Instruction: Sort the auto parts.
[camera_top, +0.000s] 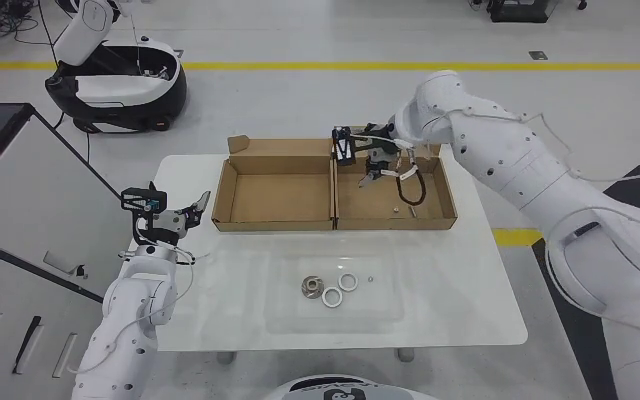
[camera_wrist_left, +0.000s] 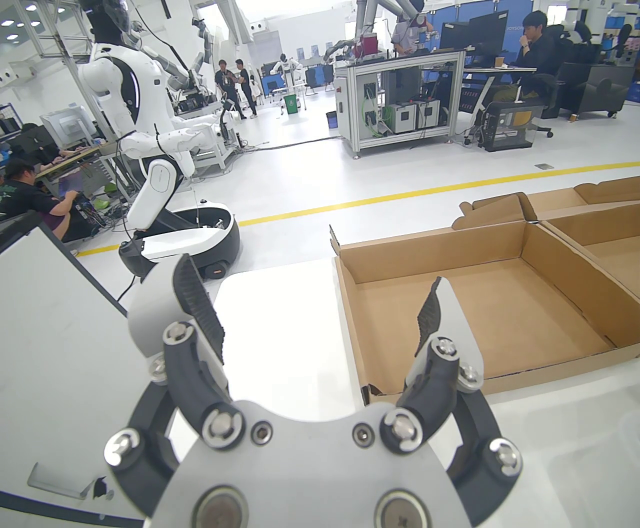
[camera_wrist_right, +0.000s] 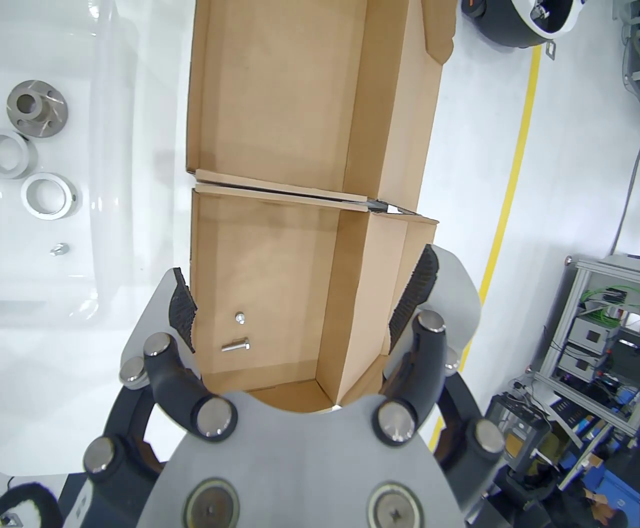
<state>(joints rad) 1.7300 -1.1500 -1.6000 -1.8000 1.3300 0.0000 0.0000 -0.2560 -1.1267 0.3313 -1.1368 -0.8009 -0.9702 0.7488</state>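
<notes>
Two open cardboard boxes stand side by side at the back of the white table. The left box (camera_top: 272, 195) (camera_wrist_left: 480, 305) (camera_wrist_right: 270, 90) is empty. In the right box (camera_top: 430, 195) (camera_wrist_right: 265, 260) lie a bolt (camera_wrist_right: 236, 346) (camera_top: 411, 211) and a smaller fastener (camera_wrist_right: 240, 317). A metal flange (camera_top: 311, 288) (camera_wrist_right: 36, 106), two rings (camera_top: 348, 282) (camera_wrist_right: 49, 195) and a small nut (camera_top: 371, 279) (camera_wrist_right: 60, 248) rest in a clear tray (camera_top: 290, 315). My right gripper (camera_top: 372, 172) (camera_wrist_right: 305, 280) hangs open and empty over the right box. My left gripper (camera_top: 195, 208) (camera_wrist_left: 310, 272) is open and empty at the table's left edge.
A white panel (camera_top: 40, 170) leans beside the table's left side, close to my left arm. Another robot on a wheeled base (camera_top: 115, 85) stands on the floor beyond the table. Bare tabletop (camera_top: 470, 290) lies to the right of the tray.
</notes>
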